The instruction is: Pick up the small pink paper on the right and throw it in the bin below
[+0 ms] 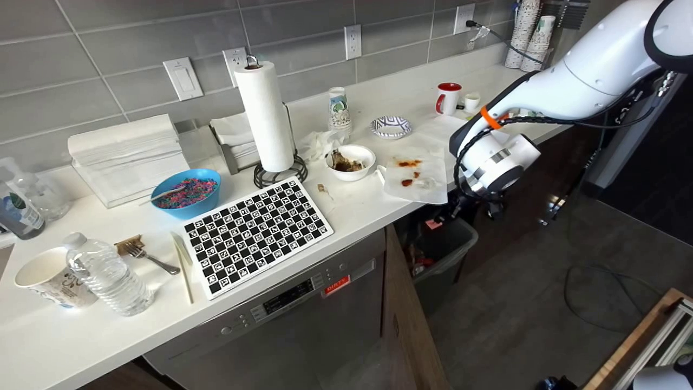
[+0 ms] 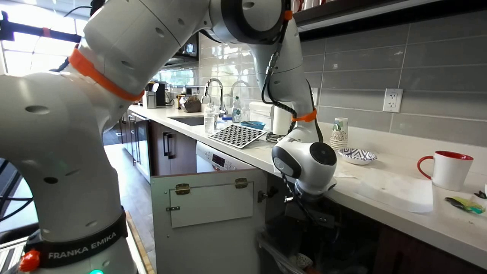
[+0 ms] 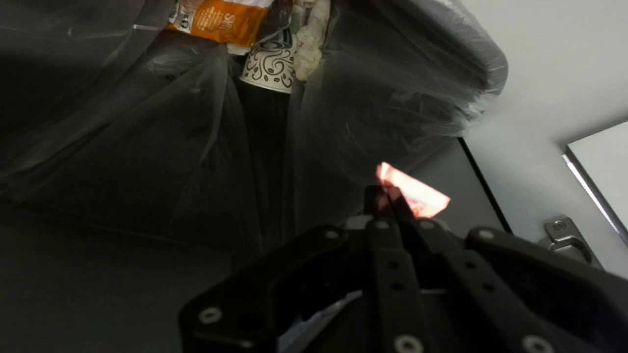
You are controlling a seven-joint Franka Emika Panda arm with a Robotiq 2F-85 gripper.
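The gripper (image 3: 387, 193) is projecting from the lower edge of the wrist view, its jaws pressed together on one end of the pink paper (image 3: 423, 196). The free part of the paper is protruding to the right of the fingers (image 3: 402, 208), right of and slightly below the center of the frame. In an exterior view, the paper is showing as a small pink patch right of center, against the dark opening of the bin (image 1: 455, 258). The bin is standing below the level of the counter (image 1: 357, 200). Its translucent liner (image 3: 162, 132) is filling the upper and left parts of the wrist view and is holding an orange packet (image 3: 225, 22) and a patterned cup (image 3: 269, 67) at the top, left of center; the paper is hanging well apart from both. The arm (image 1: 574, 81) is spanning the upper right of an exterior view. A cabinet door (image 2: 213, 236) is standing open at the lower center of an exterior view, left of the bin. On the counter, a stained sheet (image 1: 414, 173) is lying right of center, and a white bowl (image 1: 347, 175) is holding brown remains just to its left. A mug (image 1: 450, 102) is standing at the upper right. A checkered board (image 1: 257, 235) is lying left of center, in front of a paper towel roll (image 1: 265, 116). A blue bowl (image 1: 200, 210) is holding multicolored contents left of the roll, and a clear bottle (image 1: 111, 276) is standing at the lower left.
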